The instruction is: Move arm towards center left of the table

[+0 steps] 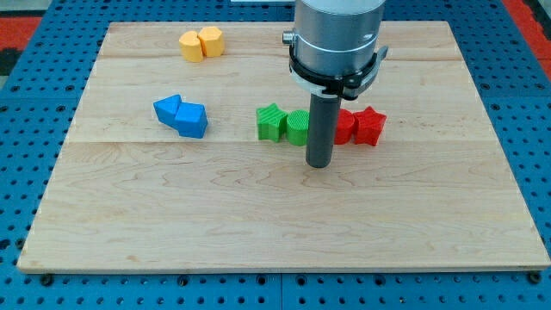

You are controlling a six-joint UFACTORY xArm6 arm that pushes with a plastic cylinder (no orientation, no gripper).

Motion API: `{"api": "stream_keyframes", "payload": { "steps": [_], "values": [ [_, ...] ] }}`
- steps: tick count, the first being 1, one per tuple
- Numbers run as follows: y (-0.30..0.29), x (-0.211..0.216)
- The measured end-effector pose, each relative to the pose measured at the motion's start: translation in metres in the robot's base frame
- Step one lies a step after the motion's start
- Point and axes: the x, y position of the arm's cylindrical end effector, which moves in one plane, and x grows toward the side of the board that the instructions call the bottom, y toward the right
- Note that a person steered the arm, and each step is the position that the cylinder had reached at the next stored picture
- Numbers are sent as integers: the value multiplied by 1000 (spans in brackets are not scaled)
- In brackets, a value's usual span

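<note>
My tip rests on the wooden board just below the row of green and red blocks, right of the view's centre. The rod hides part of a green block and part of a red block. A green star-like block lies left of them and a red star block lies at the right end of the row. Two blue blocks lie touching at the view's centre left, well left of my tip.
Two yellow-orange blocks sit together near the top edge, left of centre. The arm's grey body hangs over the top middle of the board. A blue pegboard surface surrounds the board.
</note>
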Motion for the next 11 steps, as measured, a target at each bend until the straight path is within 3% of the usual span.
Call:
{"api": "stream_keyframes", "payload": {
  "steps": [5,8,9,11],
  "values": [
    [-6,15],
    [-150,26],
    [-226,25],
    [-260,-109]
  ]
}}
